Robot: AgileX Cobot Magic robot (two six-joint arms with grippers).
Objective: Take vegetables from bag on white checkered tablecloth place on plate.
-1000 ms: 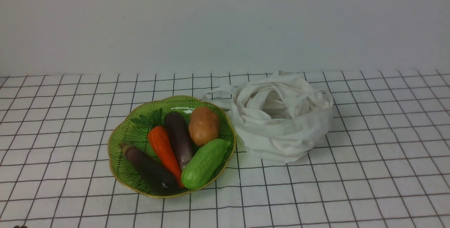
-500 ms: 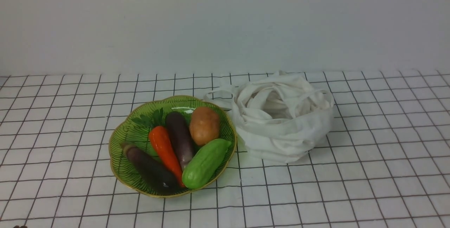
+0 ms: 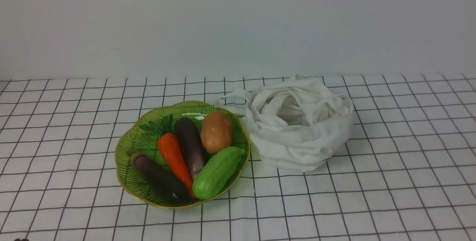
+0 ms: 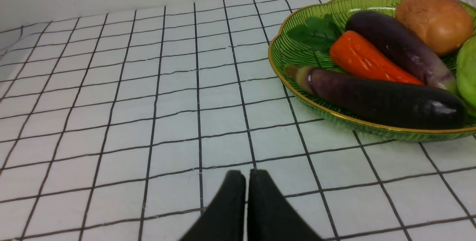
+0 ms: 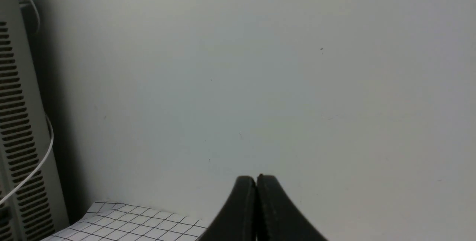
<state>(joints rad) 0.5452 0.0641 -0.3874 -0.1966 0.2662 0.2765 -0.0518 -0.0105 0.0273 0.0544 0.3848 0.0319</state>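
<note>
So both my arms were hanging back from the food. My left tool (image 4: 247, 176) had its fingers drawn together with just a thin sliver between them, nothing in its grip, out over the white checkered tablecloth (image 3: 405, 159). My right tool (image 5: 256, 178) was closed up too, also holding nothing, and its camera mostly got the pale wall (image 5: 260, 84), plus a slatted panel (image 5: 20, 129) with a white cable (image 5: 46, 151) looping past it. The smooth green cucumber-like vegetable (image 3: 217, 174) was lying on the leaf-veined green plate (image 3: 143, 144), slanted along the side nearer me and to the right, one end close to the gold rim. It had company on there: a roundish brown potato (image 3: 216, 133) just beyond it, a dark eggplant (image 3: 189, 144) toward the middle, an orange-red carrot (image 3: 174, 159) with leafy greens (image 3: 150, 127) at its far end, and a second eggplant (image 3: 160, 179) on the left side, angled toward the near rim. The white cloth bag (image 3: 297, 140) sat slumped and crumpled just right of the plate, with a strap looped out toward the plate's far right edge. Couldn't tell you what was down inside its folds, honestly.
</note>
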